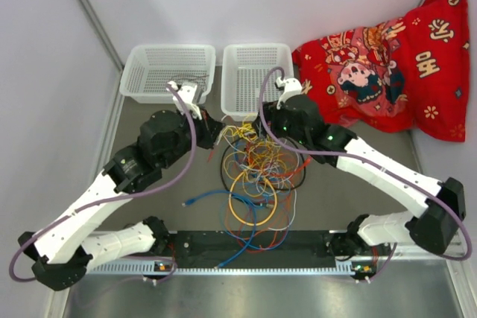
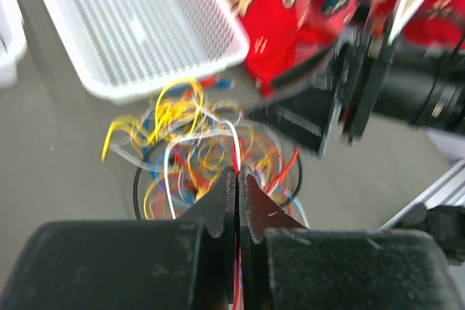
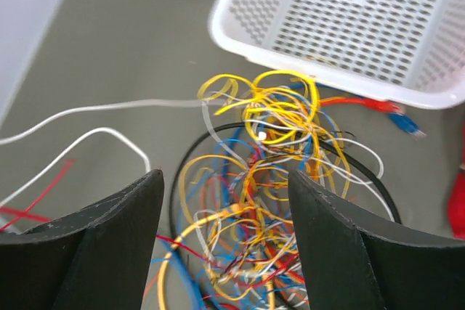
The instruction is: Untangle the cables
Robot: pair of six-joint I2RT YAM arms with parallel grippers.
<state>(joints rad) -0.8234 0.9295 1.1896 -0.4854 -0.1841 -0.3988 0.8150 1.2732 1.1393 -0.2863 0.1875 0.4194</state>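
Grey counter (image 1: 343, 206) runs between pale walls. Left claw (image 2: 237, 176) is pinched closed on a red strand of the cables (image 1: 257, 176), and a white strand meets its tips too. The tangle lies mid-counter between the arms. From it, left basket (image 1: 170, 48) sits at 11 o'clock, right basket (image 1: 257, 47) at 12, red cushion (image 1: 387, 65) at 2. Right claw (image 3: 225, 179) hangs spread wide above the tangle, holding nothing.
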